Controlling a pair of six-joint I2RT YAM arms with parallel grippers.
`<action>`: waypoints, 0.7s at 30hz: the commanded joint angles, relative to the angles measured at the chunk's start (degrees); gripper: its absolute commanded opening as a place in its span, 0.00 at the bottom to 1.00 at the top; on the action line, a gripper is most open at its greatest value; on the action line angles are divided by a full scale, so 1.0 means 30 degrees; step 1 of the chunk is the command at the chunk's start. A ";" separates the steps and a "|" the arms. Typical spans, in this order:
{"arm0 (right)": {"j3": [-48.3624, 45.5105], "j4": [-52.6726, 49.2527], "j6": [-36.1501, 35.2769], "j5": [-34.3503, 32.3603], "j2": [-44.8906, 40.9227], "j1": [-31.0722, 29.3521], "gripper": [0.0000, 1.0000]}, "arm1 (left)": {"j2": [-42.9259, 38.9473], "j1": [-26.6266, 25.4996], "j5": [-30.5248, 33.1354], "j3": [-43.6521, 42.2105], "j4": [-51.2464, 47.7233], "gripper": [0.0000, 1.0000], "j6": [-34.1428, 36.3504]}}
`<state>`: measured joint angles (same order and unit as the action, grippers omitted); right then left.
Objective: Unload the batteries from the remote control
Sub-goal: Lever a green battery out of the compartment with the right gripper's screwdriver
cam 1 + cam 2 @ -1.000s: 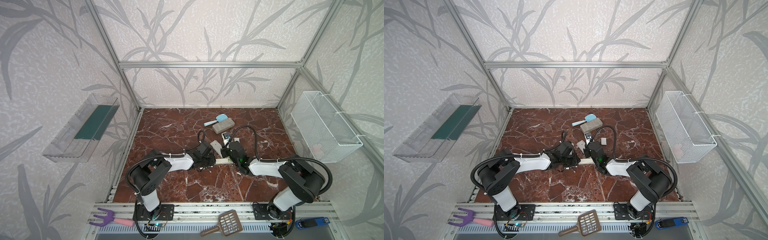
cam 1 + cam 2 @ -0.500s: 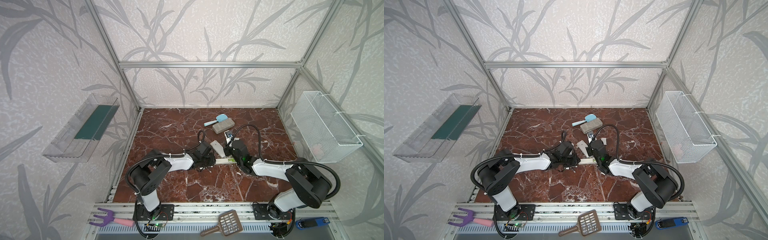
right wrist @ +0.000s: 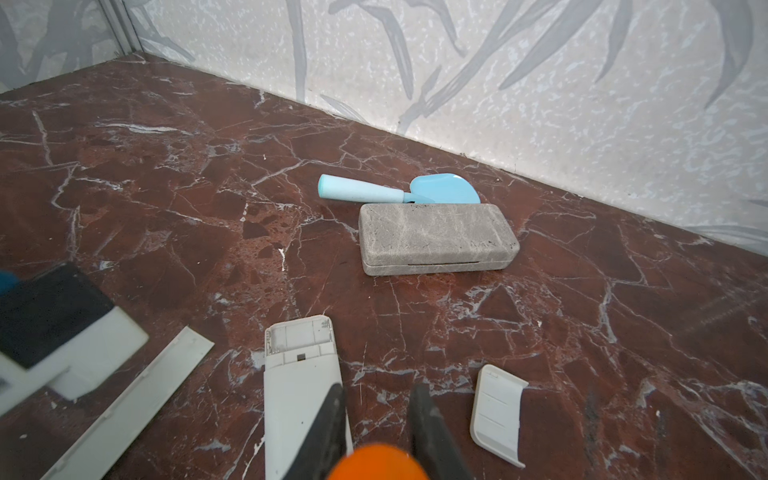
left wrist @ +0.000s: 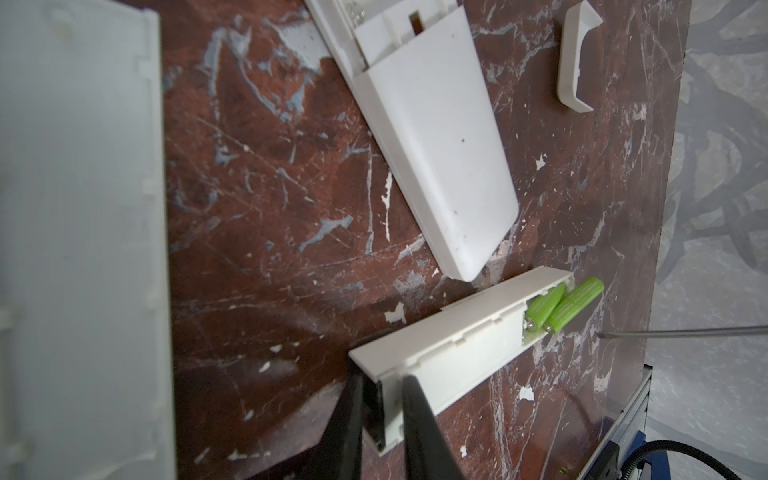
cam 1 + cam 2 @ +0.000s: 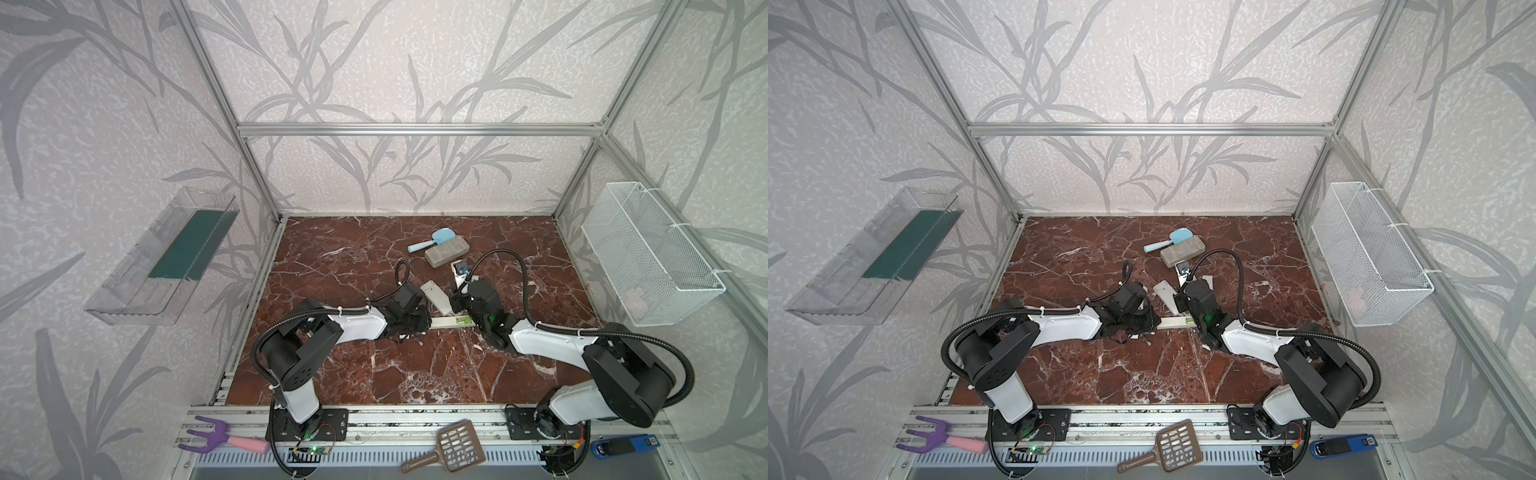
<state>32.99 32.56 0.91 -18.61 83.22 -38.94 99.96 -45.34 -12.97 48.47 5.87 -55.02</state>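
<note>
Glossy marble-look tabletop (image 5: 374, 374); matt, probably plastic remote (image 4: 449, 336)

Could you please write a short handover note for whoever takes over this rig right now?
Left tool: shut on one end of the white remote control.
Right tool: shut on the orange-handled screwdriver; its tip is close to the batteries.
Batteries: two lime green ones at the remote's far end; one sits inside, the other appears tilted partly out.
Done: the remote is opened and the batteries are exposed.
Left: get both batteries fully out of the remote.
</note>
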 commanded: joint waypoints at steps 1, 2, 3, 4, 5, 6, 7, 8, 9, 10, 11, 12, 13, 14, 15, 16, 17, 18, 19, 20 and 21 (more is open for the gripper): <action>0.0559 0.0154 -0.0083 0.0627 0.0237 -0.0283 0.00 | 0.0524 0.0034 0.0424 -0.0741 -0.1753 0.20 0.0119; 0.0625 0.0246 -0.0134 0.0781 0.0472 -0.0383 0.00 | 0.0550 0.0043 0.0402 -0.0760 -0.1751 0.20 0.0119; 0.0683 0.0322 -0.0177 0.0886 0.0674 -0.0437 0.00 | 0.0539 0.0041 0.0404 -0.0746 -0.1724 0.20 0.0119; 0.0758 0.0361 -0.0189 0.1020 0.0882 -0.0483 0.00 | 0.0506 0.0046 0.0404 -0.0774 -0.1780 0.20 0.0119; 0.0779 0.0423 -0.0159 0.1149 0.1073 -0.0501 0.00 | 0.0517 0.0041 0.0413 -0.0768 -0.1780 0.20 0.0119; 0.0806 0.0498 -0.0127 0.1251 0.1262 -0.0497 0.00 | 0.0473 0.0029 0.0421 -0.0774 -0.1805 0.20 0.0119; 0.0836 0.0533 -0.0128 0.1336 0.1417 -0.0503 0.00 | 0.0487 0.0039 0.0431 -0.0778 -0.1824 0.20 0.0121; 0.0870 0.0530 -0.0139 0.1468 0.1546 -0.0501 0.00 | 0.0439 0.0034 0.0442 -0.0825 -0.1823 0.20 0.0119; 0.0947 0.0515 -0.0156 0.1544 0.1635 -0.0499 0.00 | 0.0443 0.0039 0.0485 -0.0805 -0.1872 0.20 0.0119; 0.0982 0.0512 -0.0162 0.1574 0.1767 -0.0508 0.00 | 0.0455 0.0054 0.0467 -0.0807 -0.1854 0.20 0.0119; 0.1013 0.0461 -0.0186 0.1596 0.1855 -0.0497 0.00 | 0.0457 0.0028 0.0479 -0.0837 -0.1858 0.20 0.0119; 0.1041 0.0427 -0.0209 0.1575 0.1950 -0.0505 0.00 | 0.0435 0.0044 0.0471 -0.0819 -0.1832 0.20 0.0115; 0.1035 0.0427 -0.0257 0.1524 0.2003 -0.0505 0.00 | 0.0486 0.0050 0.0453 -0.0804 -0.1856 0.20 0.0119; 0.1043 0.0405 -0.0302 0.1434 0.2025 -0.0498 0.00 | 0.0488 0.0030 0.0482 -0.0806 -0.1839 0.20 0.0119; 0.1040 0.0373 -0.0372 0.1334 0.2051 -0.0495 0.00 | 0.0466 0.0031 0.0478 -0.0804 -0.1839 0.20 0.0119; 0.1029 0.0314 -0.0473 0.1195 0.2033 -0.0471 0.00 | 0.0473 0.0033 0.0458 -0.0804 -0.1828 0.20 0.0097; 0.1032 0.0259 -0.0614 0.1012 0.2024 -0.0453 0.00 | 0.0458 0.0043 0.0470 -0.0806 -0.1855 0.20 0.0104; 0.1043 0.0226 -0.0726 0.0874 0.1993 -0.0428 0.00 | 0.0458 0.0042 0.0468 -0.0817 -0.1859 0.20 0.0119; 0.1010 0.0245 -0.0745 0.0819 0.1938 -0.0332 0.00 | 0.0436 0.0035 0.0486 -0.0806 -0.1892 0.20 0.0119; 0.1003 0.0251 -0.0780 0.0867 0.1887 -0.0216 0.00 | 0.0454 0.0043 0.0474 -0.0856 -0.1921 0.20 0.0119; 0.1040 0.0272 -0.0771 0.0886 0.1854 -0.0081 0.00 | 0.0471 0.0053 0.0484 -0.0843 -0.1873 0.20 0.0119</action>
<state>34.68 32.71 -0.54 -14.79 89.06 -39.97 99.96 -45.34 -13.02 48.21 6.28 -55.02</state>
